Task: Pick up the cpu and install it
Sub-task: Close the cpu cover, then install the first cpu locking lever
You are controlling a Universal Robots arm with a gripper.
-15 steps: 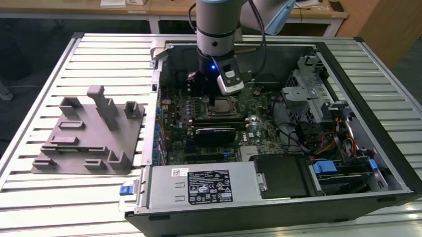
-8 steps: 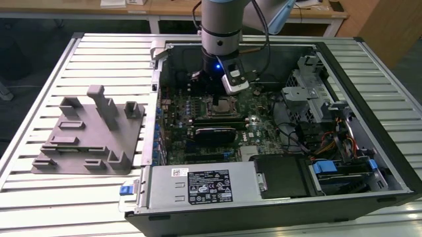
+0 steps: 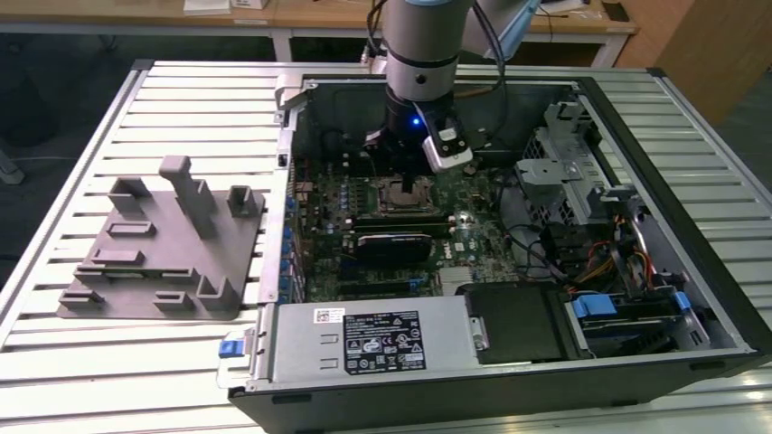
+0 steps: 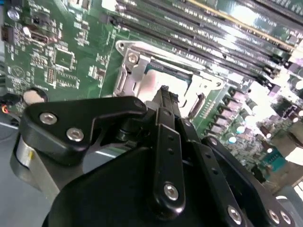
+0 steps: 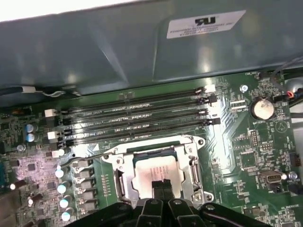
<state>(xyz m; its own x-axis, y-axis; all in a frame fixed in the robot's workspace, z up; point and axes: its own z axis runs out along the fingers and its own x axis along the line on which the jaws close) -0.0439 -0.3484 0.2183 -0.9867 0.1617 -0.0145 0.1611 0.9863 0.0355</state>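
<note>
The cpu (image 5: 152, 171), a small silvery square, lies flat inside the metal-framed socket (image 5: 196, 158) on the green motherboard; in the second wrist view the cpu (image 4: 156, 85) shows pale inside the socket frame (image 4: 129, 59). My gripper (image 5: 161, 185) hovers just over the cpu's near edge, its two black fingertips pressed together with nothing visible between them. Whether they touch the chip I cannot tell. In the exterior view the arm reaches down into the open computer case, with the gripper (image 3: 417, 185) right above the socket (image 3: 404, 197).
Four memory slots (image 5: 137, 118) run beside the socket, backed by the case wall (image 5: 142, 47). A grey plastic fixture (image 3: 157, 244) stands on the slatted table at the exterior view's left. The power supply (image 3: 374, 339), drive cage (image 3: 567, 172) and cables crowd the case.
</note>
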